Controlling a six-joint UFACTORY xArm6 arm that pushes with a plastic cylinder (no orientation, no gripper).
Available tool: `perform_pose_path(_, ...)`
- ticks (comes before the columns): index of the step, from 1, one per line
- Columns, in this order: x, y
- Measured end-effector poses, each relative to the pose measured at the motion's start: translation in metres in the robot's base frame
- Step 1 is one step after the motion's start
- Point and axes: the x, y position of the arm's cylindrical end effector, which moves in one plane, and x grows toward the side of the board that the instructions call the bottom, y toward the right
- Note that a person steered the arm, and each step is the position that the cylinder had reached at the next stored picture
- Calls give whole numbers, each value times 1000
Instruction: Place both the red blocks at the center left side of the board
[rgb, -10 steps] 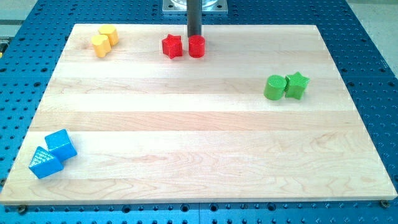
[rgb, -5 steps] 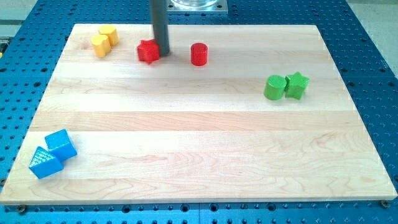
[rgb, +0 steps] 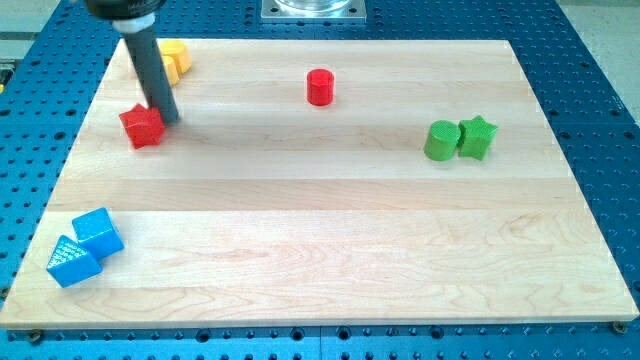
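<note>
A red star block (rgb: 142, 127) lies near the board's left side, in the upper part of the view. My tip (rgb: 170, 119) touches its right edge; the dark rod leans up toward the view's top left. A red cylinder (rgb: 319, 87) stands alone at the top middle of the board, well to the right of my tip.
A yellow block (rgb: 175, 57), partly hidden behind the rod, sits at the top left. A green cylinder (rgb: 441, 140) and green star (rgb: 477, 138) touch at the right. Two blue blocks (rgb: 97, 232) (rgb: 72, 261) sit at the bottom left corner of the wooden board (rgb: 320, 220).
The rod has swept left and down, pushing the red star from beside the red cylinder toward the board's left side. The red cylinder shifted slightly and now stands alone.
</note>
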Motion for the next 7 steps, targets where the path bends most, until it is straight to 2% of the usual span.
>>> perform_pose_path(1,13,21)
perform_pose_path(2,18,125)
perform_pose_path(3,-21,204)
perform_pose_path(4,-59,246)
perform_pose_path(5,-73,246)
perform_pose_path(6,-64,187)
perform_pose_path(7,-62,153)
